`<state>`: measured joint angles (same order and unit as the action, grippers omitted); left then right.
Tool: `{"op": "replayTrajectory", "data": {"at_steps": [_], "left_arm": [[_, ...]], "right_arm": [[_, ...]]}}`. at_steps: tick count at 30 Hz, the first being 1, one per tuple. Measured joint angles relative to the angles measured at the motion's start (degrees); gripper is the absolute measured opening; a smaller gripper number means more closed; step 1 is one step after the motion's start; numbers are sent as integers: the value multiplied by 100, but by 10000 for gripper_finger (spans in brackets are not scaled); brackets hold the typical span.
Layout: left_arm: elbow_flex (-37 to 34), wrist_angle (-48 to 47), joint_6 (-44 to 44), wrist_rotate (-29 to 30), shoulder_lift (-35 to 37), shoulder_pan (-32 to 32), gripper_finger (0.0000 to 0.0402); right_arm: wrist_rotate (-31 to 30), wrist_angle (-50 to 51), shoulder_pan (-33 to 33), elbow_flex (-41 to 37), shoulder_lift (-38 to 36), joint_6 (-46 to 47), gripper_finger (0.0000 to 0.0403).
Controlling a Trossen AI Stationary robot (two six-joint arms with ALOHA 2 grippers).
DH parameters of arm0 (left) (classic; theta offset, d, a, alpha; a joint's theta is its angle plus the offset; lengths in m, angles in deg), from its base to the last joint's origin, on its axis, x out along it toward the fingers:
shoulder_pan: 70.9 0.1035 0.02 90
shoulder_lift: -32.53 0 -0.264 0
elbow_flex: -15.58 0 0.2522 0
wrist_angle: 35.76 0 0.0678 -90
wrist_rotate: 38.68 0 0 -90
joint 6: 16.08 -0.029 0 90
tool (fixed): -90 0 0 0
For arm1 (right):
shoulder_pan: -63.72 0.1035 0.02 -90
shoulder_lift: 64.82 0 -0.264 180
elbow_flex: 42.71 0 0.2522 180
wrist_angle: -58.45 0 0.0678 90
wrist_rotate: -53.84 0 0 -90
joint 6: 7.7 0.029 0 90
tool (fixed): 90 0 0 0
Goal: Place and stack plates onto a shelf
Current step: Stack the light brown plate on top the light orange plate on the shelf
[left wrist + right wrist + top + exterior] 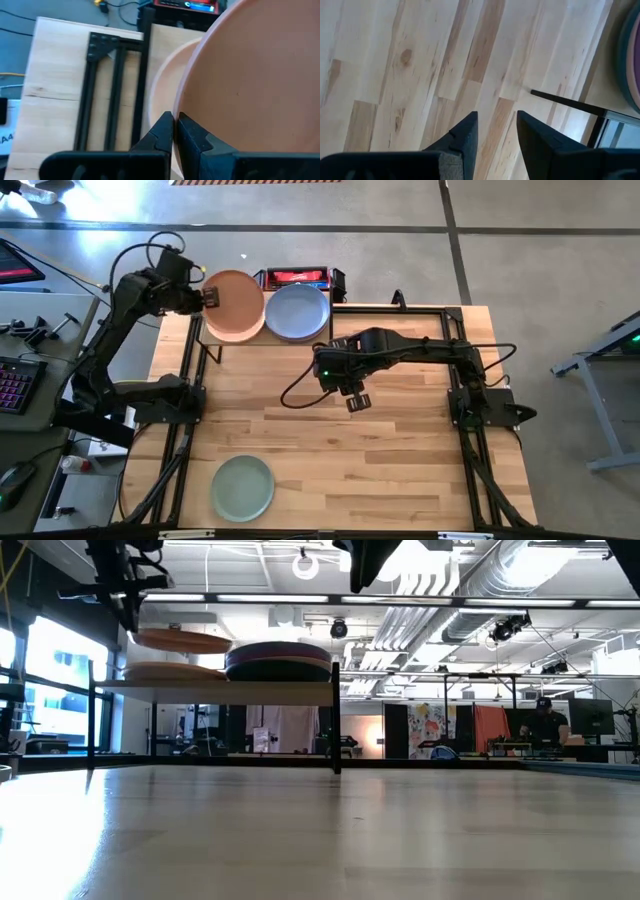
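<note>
While the left pincer [210, 297] pinches the peach plate [233, 304] just above the shelf's [215, 686] left stack, lowering and release come next; the right pincer [357, 402] hangs partly open over the table [380, 460].

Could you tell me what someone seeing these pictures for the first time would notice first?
Most striking is the left gripper, shut on the rim of a round matte peach plate held just above another peach plate on the small light-wood shelf on thin black legs at the table's far left. Beside it sits a stack topped by a blue plate. The right gripper hangs open over mid-table, and a lone sage green plate lies near the front edge.
</note>
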<state>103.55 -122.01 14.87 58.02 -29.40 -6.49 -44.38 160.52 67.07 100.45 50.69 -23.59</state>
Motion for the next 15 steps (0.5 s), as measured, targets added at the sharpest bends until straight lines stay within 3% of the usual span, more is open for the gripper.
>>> {"op": "replayTrajectory", "data": {"at_steps": [15], "left_arm": [[0, -331, -212, -93, -400, 292, 3]], "right_arm": [[23, -74, 0, 0, 2, 2, 115]]}}
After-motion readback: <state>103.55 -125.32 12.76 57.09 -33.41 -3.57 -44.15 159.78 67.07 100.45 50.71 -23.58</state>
